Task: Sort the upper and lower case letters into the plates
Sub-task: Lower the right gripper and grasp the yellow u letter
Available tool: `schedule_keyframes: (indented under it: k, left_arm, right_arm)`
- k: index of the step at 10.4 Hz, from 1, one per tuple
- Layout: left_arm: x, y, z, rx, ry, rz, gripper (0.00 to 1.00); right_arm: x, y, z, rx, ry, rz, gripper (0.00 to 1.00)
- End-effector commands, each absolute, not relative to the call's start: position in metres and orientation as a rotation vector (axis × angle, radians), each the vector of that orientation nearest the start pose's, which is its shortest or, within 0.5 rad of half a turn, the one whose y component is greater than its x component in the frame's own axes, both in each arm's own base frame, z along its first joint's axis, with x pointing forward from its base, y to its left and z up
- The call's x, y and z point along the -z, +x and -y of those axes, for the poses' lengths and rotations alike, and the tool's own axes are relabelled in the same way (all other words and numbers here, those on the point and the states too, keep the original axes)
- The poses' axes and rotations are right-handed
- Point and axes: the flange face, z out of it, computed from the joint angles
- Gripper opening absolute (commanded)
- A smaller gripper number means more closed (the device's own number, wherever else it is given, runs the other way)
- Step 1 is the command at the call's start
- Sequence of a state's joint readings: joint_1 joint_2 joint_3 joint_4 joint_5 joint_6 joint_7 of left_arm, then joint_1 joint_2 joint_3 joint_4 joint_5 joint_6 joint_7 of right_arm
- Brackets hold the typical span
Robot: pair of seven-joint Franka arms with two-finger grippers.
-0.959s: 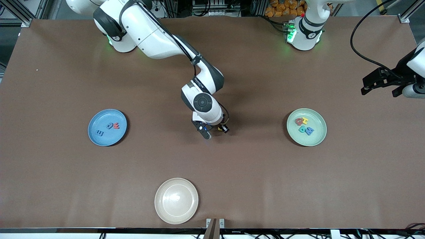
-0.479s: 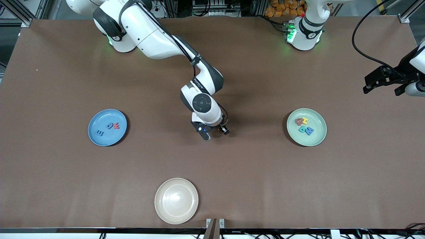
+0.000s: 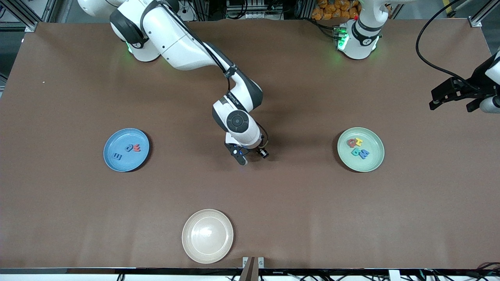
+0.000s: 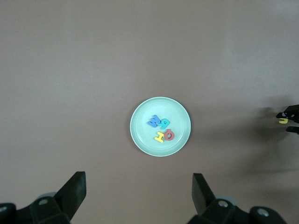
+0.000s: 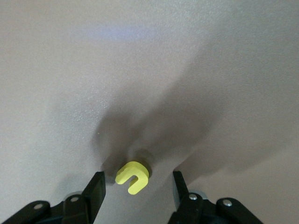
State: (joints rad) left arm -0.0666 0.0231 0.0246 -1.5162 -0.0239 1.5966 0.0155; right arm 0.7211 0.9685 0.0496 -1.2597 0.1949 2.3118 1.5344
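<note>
Right gripper (image 5: pixel 135 186), frame centre in the front view, is spread wide astride the yellow letter (image 5: pixel 132 176) on the table (image 3: pixel 273 203); grasp step, judged. Next: close, carry to the blue plate (image 3: pixel 113 146). Left gripper (image 4: pixel 135 198), wide and empty, waits over the green plate (image 4: pixel 180 140) at right.

Letters Q, H, R, M on mint plate (image 3: pixel 375 164)

Even overhead light; perhaps slightly soft wrist views.
</note>
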Motion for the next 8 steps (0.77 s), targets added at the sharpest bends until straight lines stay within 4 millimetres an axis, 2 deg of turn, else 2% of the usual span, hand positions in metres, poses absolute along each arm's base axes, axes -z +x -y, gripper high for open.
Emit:
schedule_keyframes:
  k: [1, 2, 4, 8]
  left_arm:
    - [-0.645, 0.562, 0.026, 0.08, -3.159, -0.102, 1.0]
    - [-0.643, 0.563, 0.026, 0.075, -3.156, -0.102, 1.0]
    - [-0.644, 0.562, 0.029, 0.077, -3.162, -0.115, 1.0]
    - [-0.637, 0.563, 0.05, 0.055, -3.166, -0.173, 1.0]
  right_arm:
    - [-0.174, 0.553, -0.527, -0.189, -2.667, -1.32, 0.58]
    - [-0.174, 0.553, -0.527, -0.189, -2.667, -1.32, 0.54]
    - [-0.173, 0.552, -0.527, -0.188, -2.669, -1.319, 0.38]
    - [-0.175, 0.553, -0.527, -0.182, -2.677, -1.302, 0.12]
